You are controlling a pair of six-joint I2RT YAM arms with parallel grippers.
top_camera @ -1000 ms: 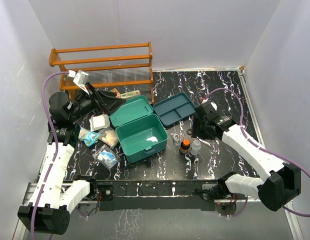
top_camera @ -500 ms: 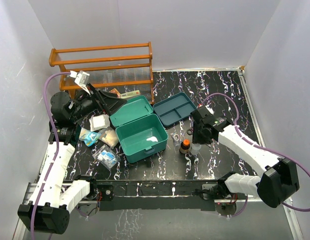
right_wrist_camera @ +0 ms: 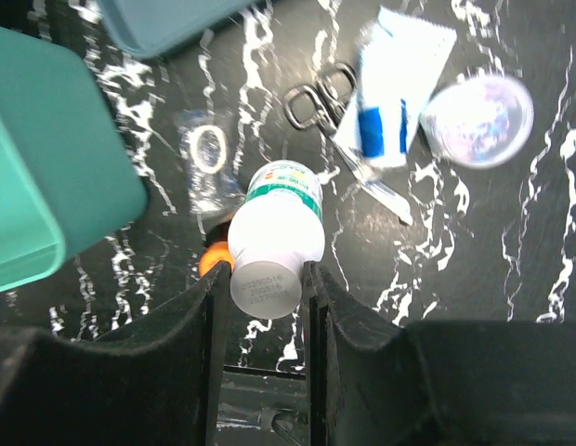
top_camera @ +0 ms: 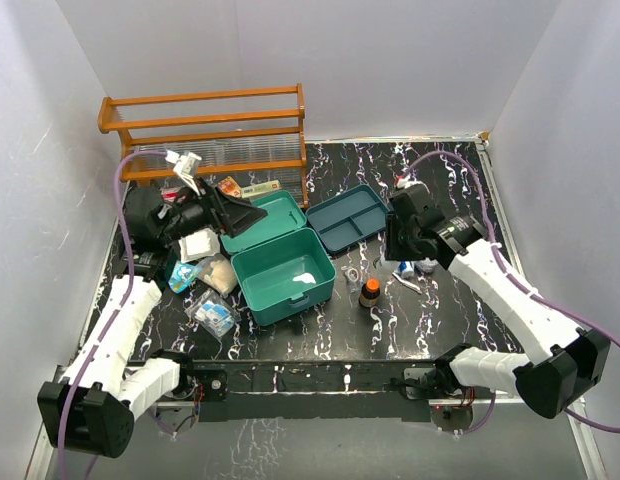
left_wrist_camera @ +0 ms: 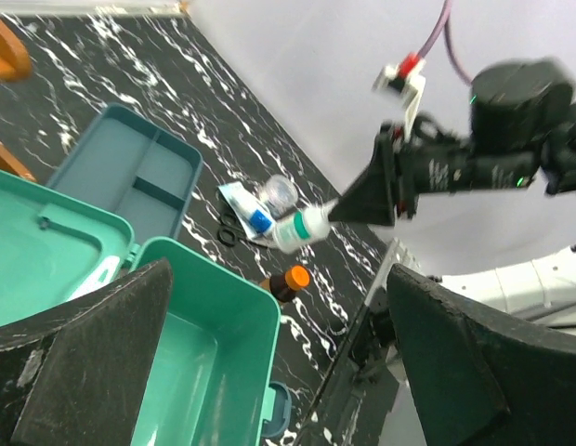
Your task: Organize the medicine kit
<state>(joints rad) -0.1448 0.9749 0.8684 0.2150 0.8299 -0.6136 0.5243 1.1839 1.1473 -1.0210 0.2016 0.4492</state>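
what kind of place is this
Likely a robot lab test cell: left arm and right arm bolted to a marbled table, plain white walls boxing it in, medicine kit staged as a prop.

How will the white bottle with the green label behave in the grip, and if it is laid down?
The white bottle looks smooth and stiff, so it may slip in the right gripper, which pinches it near one end only. Being round, it would probably roll if laid on its side.

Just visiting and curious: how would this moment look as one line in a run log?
right gripper: shut on white bottle, held in air | left gripper: open, empty, near medicine kit | medicine kit: lid open
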